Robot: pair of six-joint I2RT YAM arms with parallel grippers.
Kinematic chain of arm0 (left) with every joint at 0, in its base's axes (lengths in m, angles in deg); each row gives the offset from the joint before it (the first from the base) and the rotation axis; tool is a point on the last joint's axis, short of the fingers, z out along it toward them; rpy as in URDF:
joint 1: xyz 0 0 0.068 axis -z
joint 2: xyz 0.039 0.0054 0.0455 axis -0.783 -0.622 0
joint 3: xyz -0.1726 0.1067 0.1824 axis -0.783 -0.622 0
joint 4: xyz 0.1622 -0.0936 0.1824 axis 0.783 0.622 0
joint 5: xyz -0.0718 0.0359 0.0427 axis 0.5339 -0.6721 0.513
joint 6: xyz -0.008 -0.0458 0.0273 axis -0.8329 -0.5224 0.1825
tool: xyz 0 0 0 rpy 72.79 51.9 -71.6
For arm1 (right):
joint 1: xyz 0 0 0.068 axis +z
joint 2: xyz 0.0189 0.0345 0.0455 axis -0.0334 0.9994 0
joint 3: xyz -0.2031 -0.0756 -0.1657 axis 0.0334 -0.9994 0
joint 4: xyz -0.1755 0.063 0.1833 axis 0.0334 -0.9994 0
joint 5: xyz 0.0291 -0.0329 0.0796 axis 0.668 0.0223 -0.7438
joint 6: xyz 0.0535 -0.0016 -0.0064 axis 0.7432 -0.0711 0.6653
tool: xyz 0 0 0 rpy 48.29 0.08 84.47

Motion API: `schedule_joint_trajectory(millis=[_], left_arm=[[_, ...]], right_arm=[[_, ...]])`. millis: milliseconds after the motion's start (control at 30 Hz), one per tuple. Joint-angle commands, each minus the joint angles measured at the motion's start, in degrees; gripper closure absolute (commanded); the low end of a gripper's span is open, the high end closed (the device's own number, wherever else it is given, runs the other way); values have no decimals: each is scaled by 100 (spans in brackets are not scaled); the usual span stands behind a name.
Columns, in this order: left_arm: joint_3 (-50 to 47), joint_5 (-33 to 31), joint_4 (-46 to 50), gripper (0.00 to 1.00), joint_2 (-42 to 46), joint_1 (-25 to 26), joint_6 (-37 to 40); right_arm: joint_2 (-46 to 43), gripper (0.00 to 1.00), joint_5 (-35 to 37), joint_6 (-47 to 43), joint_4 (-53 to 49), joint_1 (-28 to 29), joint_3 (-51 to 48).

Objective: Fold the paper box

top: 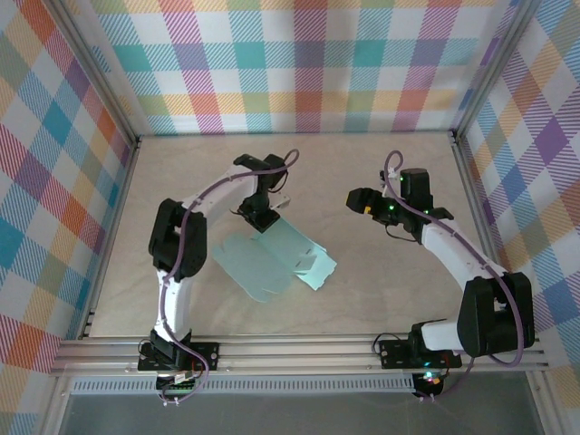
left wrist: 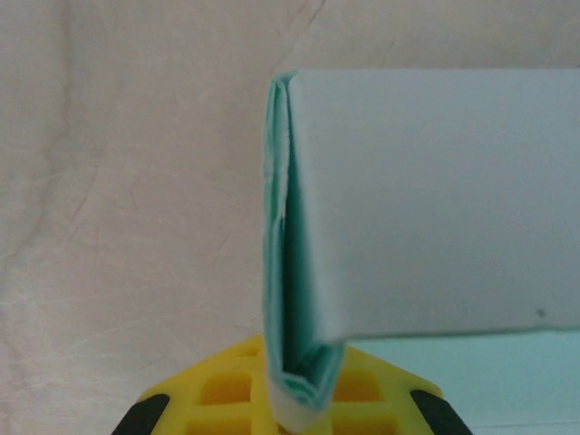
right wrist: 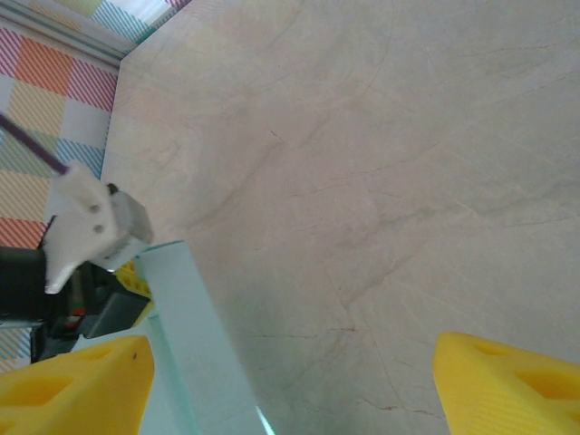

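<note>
Two arms overhead: I'm pinching the box, mid-frame, in the closed left gripper. Left wrist: I'm clamping its folded edge; seemingly thin, light, creasable card. Right wrist: right gripper is gaping, empty.

Mint-blue paper box, beige veined table, multi-col pastel plaid walls.

1. The paper box: pale mint card lying on the table, left of centre, with its rounded flaps spread toward the near right.
2. Left gripper: positioned at the far edge of the paper box, pointing down.
3. Right gripper: well apart from the paper box, over bare table to its right.
4. Plaid walls: enclose the table on three sides.
</note>
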Motion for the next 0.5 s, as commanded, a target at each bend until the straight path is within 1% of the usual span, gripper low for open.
schedule_joint_trajectory(millis=[0,67,100,167,233,300,333,367,467], left_arm=[[469,-235,859,99,-366,0,323],[699,-334,950,98,-599,0,352],[816,-383,978,95,-704,0,337],[1061,-366,1012,95,-941,-18,301],[1144,-441,823,95,-1045,-18,249],[1198,-350,713,93,-1124,-18,246],[1268,-309,712,88,-1189,-18,249],[1336,-311,727,85,-1260,-18,246],[1493,-281,796,78,-1445,-18,268]], right_arm=[[56,20,-121,-108,143,2,-82],[88,19,-119,-103,211,2,-147],[100,20,-112,-100,245,0,-180],[132,19,-112,-97,300,6,-233],[152,19,-116,-94,343,2,-273],[162,19,-105,-106,368,2,-321],[169,19,-110,-116,392,3,-338],[179,19,-101,-127,393,1,-351],[206,18,-72,-156,416,-3,-378]])
